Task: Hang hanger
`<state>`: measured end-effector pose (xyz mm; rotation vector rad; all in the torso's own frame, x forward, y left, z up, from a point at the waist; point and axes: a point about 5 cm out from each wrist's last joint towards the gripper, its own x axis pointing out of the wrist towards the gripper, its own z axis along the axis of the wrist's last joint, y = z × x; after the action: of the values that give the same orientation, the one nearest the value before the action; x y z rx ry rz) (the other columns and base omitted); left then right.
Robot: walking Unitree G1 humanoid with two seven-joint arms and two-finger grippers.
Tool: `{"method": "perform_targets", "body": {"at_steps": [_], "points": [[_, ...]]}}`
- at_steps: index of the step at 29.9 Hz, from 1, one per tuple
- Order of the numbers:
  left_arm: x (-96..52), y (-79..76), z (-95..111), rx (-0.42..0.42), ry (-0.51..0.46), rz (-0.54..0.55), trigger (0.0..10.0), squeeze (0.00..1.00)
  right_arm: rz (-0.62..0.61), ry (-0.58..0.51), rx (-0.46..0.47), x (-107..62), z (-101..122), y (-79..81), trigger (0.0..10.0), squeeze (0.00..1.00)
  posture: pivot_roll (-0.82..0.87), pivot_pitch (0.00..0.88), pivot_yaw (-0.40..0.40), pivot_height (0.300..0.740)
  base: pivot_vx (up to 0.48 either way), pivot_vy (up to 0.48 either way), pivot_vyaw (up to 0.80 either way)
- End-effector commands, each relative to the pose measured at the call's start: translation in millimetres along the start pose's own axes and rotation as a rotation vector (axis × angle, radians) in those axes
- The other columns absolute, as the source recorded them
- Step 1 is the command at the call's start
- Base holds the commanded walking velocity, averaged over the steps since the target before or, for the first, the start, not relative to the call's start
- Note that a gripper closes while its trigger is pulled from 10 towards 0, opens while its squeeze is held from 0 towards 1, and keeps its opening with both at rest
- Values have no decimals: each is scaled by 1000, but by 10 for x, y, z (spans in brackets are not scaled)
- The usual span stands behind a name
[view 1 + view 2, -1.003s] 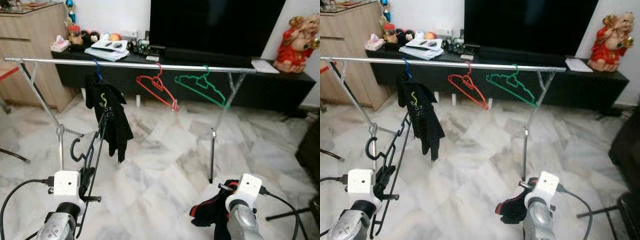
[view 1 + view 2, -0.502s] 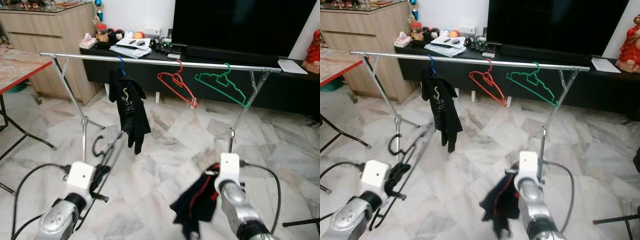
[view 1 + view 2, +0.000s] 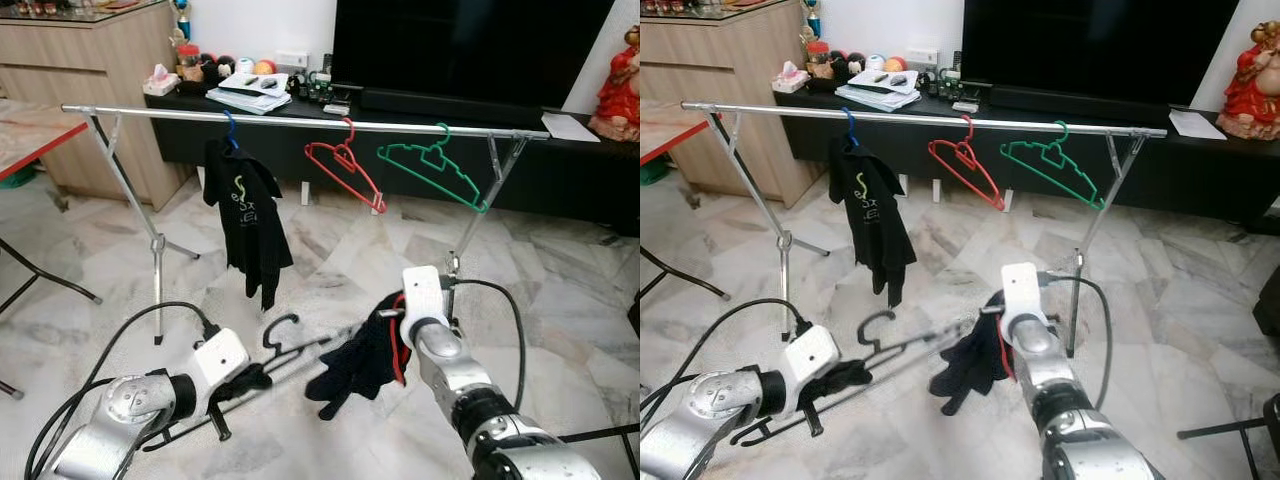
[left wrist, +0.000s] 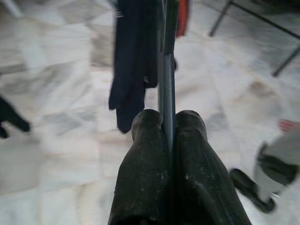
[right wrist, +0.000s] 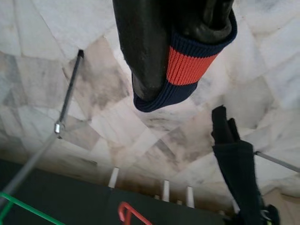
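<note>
left gripper: my fingers pinched tight on black hanger, lying near level, hook toward rail. right gripper: pinched dark garment's striped cuff.

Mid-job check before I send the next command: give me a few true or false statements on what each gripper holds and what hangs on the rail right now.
1. The left gripper is shut on the black hanger. True.
2. The right gripper holds nothing. False: it is shut on a dark garment with a red-banded hem.
3. The black hanger already hangs on the rail. False: it is held well above the floor, in the left gripper.
4. A red hanger and a green hanger hang bare on the rail. True.
5. A black shirt hangs on a blue hanger hook. True.
</note>
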<state>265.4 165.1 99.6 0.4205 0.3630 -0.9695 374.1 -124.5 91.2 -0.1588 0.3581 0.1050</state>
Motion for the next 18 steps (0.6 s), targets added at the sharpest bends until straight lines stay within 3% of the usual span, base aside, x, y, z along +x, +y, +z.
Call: {"method": "perform_targets", "body": {"at_steps": [1, 7, 14, 18], "points": [[12, -15, 52, 15, 15, -66, 10000, 0, 15, -12, -14, 18, 96, 34, 10000, 0, 171, 0, -40, 740, 0, 0, 0], [63, -90, 156, 28, 5, -188, 10000, 0, 27, -15, -25, 27, 141, 82, 10000, 0, 178, 0, -45, 740, 0, 0, 0], [140, -31, 242, 26, -40, -146, 10000, 0, 24, -16, -12, 32, 167, 88, 10000, 0, 175, 0, -45, 740, 0, 0, 0], [151, 28, 229, 15, -50, -51, 10000, 0, 25, -11, -3, 29, 141, 89, 10000, 0, 170, 0, -46, 740, 0, 0, 0]]}}
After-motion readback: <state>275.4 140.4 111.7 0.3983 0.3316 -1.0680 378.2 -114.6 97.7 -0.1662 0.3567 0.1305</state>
